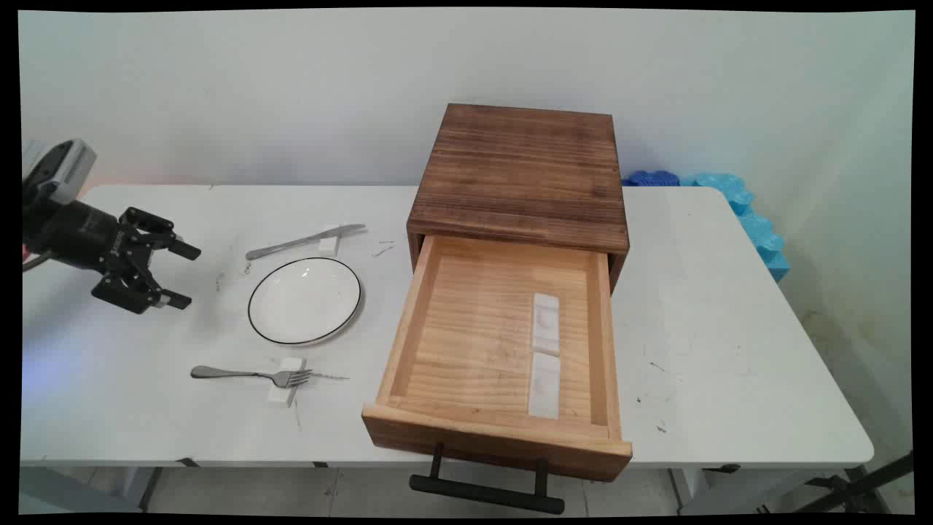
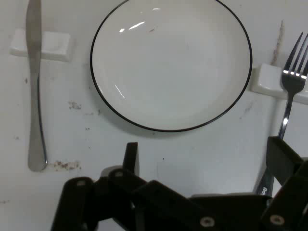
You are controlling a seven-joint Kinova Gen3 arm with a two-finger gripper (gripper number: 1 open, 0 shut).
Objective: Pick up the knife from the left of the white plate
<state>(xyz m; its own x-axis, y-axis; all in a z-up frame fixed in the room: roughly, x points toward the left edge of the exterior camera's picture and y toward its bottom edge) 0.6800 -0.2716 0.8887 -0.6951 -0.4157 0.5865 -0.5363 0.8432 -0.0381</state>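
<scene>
Gripper (image 1: 178, 275) hovers left of the plate (image 1: 305, 300), fingers spread wide, holding nothing. Fork (image 1: 251, 375) lies on the plate's near side, knife (image 1: 305, 241) on its far side, both long axes running left-right. Open drawer (image 1: 496, 350) sits right of the plate.

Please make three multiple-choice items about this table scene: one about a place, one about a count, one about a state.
1. Where does the knife lie?
A. on the far side of the plate
B. inside the drawer
C. on top of the wooden box

2. How many white rests lie inside the drawer?
A. none
B. two
C. four

3. How do the jaws of the gripper stand?
A. shut on the fork
B. shut on the plate
C. open, holding nothing

Answers:
1 A, the knife lies between plate and wall.
2 B, two lie end to end.
3 C, the jaws stand apart with nothing between them.
</scene>
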